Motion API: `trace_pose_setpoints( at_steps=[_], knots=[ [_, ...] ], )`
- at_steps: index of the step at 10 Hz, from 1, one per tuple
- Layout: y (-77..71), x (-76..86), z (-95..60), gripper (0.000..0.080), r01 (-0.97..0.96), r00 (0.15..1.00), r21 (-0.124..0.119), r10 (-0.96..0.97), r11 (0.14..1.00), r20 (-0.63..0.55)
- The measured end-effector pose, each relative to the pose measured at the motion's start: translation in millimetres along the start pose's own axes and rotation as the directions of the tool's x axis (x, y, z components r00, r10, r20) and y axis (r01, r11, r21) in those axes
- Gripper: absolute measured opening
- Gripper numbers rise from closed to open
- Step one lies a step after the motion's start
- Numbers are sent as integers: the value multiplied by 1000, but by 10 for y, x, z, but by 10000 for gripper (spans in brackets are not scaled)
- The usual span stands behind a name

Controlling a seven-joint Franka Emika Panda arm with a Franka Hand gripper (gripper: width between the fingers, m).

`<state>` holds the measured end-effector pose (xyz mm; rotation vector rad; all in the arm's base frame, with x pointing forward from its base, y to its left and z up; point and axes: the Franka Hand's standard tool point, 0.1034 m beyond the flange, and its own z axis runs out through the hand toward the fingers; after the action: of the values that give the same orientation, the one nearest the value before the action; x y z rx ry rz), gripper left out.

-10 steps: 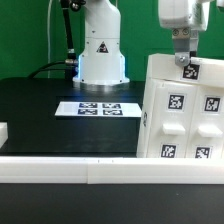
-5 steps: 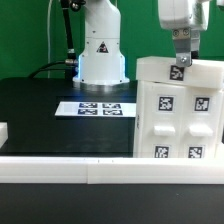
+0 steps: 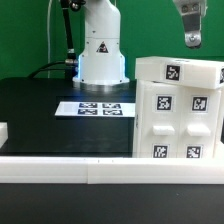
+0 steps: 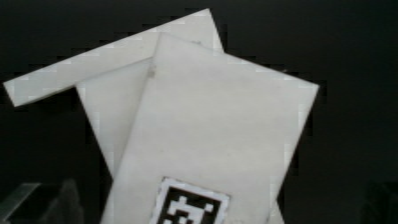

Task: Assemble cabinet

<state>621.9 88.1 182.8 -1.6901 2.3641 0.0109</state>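
Where the black table (image 3: 40, 110) meets the marker board (image 3: 98, 107), cabinet (image 3: 180, 110) upright, pincer (image 3: 193, 40) seemingly empty, state unclear.

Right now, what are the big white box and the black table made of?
The cabinet looks like white plastic, smooth and matte, with protruding block-shaped handles and stuck-on printed tags. The table has a flat, dull black top, perhaps a mat or painted board; I cannot tell which.

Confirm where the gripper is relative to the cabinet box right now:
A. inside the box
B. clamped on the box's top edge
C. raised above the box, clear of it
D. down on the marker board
C: in the exterior view the gripper hangs above the cabinet box with a gap between them, holding nothing.
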Motion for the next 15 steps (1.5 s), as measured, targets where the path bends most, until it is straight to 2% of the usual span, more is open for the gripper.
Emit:
trace_pose_setpoints(
  at_steps=[1,2,3,4,5,7,8,9,11,13,14,15],
  knots=[
    [2,2,4,797,13,1000,-1,-13,1000,-2],
    [15,7,21,797,219,975,-19,-220,975,-19],
    [20,-29,4,797,347,938,-42,-347,937,-10],
    [-1,-63,-20,797,476,879,-51,-476,878,-5],
    [-36,-69,-14,797,667,744,-55,-668,743,-1],
    [-49,-58,-11,797,802,597,-55,-803,595,8],
    [-52,-53,-12,797,888,457,-54,-889,456,15],
    [-55,-46,-12,797,930,364,-55,-931,363,18],
    [-66,-4,-1,797,997,22,-68,-1000,21,20],
    [-57,5,5,797,960,-265,-77,-963,-268,42],
    [-48,9,9,797,931,-353,-76,-934,-357,54],
    [-43,8,12,797,871,-481,-79,-874,-486,67]
  ],
)
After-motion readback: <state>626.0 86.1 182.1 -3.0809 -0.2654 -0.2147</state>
